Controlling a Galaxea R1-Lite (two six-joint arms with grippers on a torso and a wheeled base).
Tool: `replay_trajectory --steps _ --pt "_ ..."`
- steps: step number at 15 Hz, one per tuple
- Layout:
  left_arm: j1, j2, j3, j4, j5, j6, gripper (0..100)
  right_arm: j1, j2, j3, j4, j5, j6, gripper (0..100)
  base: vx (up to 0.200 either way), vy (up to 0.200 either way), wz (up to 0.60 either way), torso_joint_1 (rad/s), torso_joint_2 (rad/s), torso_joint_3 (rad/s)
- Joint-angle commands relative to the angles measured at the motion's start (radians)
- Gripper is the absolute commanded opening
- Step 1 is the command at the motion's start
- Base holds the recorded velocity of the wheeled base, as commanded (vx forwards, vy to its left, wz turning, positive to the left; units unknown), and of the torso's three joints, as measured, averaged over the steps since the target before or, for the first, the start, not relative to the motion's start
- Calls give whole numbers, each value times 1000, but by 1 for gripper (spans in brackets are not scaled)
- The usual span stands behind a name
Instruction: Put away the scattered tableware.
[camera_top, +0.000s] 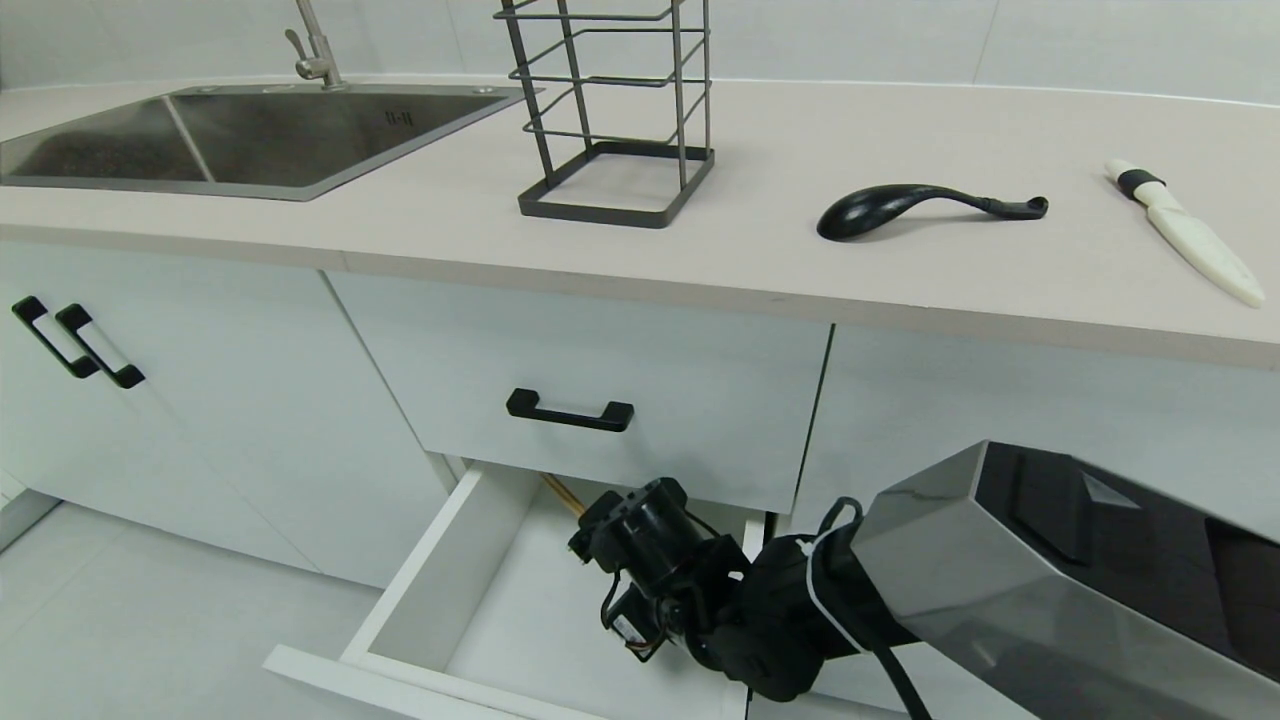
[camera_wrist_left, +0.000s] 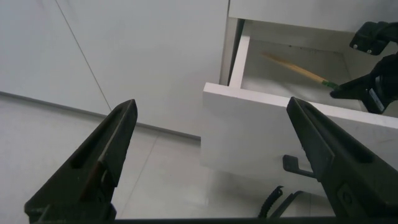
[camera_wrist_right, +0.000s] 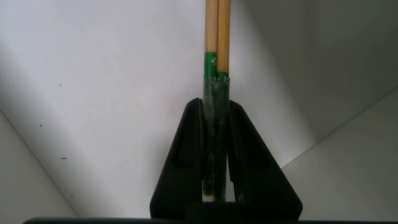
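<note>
A pair of wooden chopsticks (camera_wrist_right: 214, 50) with green ends sits clamped between my right gripper (camera_wrist_right: 216, 109) fingers. The gripper (camera_top: 585, 540) is inside the open lower drawer (camera_top: 420, 590), and the chopsticks (camera_top: 562, 493) point toward the drawer's back. My left gripper (camera_wrist_left: 211, 106) hangs open and holds nothing, low in front of the drawer front (camera_wrist_left: 280, 124); beyond it I see the chopsticks (camera_wrist_left: 298, 67) and the right gripper (camera_wrist_left: 373, 68). On the counter lie a black spoon (camera_top: 870, 212) and a white knife (camera_top: 1185, 232) with a black band.
A dark wire rack (camera_top: 615, 110) stands on the counter left of the spoon. The sink (camera_top: 250, 130) and tap are at the far left. A closed drawer with a black handle (camera_top: 570, 410) is above the open one; cabinet doors with handles (camera_top: 75, 342) are to the left.
</note>
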Motion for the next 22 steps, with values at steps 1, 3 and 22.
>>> replay_trajectory --steps 1,3,22 --pt "1 0 0 0 0 -1 100 1 25 -13 0 -2 -1 0 0 0 0 0 0 0" --pt "1 0 0 0 0 -1 100 1 34 -23 0 -6 -1 0 0 0 0 0 0 0" --pt "1 0 0 0 0 1 100 156 -311 126 -6 62 0 100 0 0 0 0 0 0"
